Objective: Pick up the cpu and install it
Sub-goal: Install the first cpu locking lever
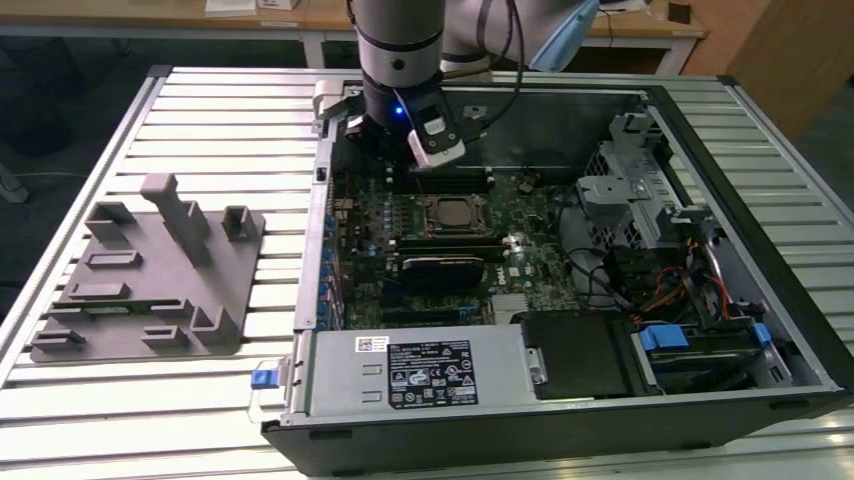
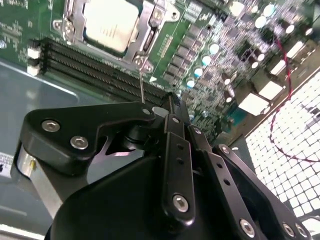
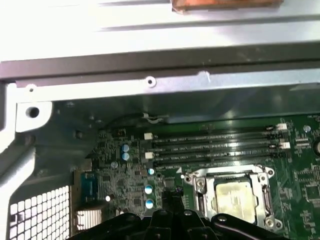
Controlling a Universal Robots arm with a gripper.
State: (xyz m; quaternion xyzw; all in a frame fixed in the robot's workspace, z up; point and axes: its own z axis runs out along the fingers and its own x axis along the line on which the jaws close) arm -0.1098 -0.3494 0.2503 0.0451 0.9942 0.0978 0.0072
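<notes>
The cpu (image 1: 454, 211) lay flat inside the metal-framed socket (image 1: 454, 226) on the motherboard (image 1: 534, 255), its pale metal top showing in both wrist views (cpu (image 2: 111, 22), cpu (image 3: 235, 196)). Judged from this, the placing step was largely done: the chip was already seated rather than carried, though whether the frame had been latched over it could not be told.

The hand (image 1: 434, 150) hung above the far part of the board, toward the exterior view's left of the socket and apart from the chip. In the second wrist view its black linkage (image 2: 170, 165) appeared drawn together with nothing between the fingers, so it was taken as clenched and empty. A thin metal lever (image 2: 142, 86) stood between the hand and the socket corner; any further move would call for fine alignment with that lever and clearance from the memory slots (image 3: 215, 147) just beside the socket.

Containers: the open computer case (image 1: 747, 150) rested on the slatted counter (image 1: 200, 120) and held the motherboard, a silver-grey power supply (image 1: 427, 372) along its near edge, a drive cage (image 1: 641, 195) on the exterior view's right, and bundled cables (image 1: 667, 285). A grey moulded fixture (image 1: 154, 270) sat on the counter at the exterior view's left, a green memory stick in its slotted holders.
</notes>
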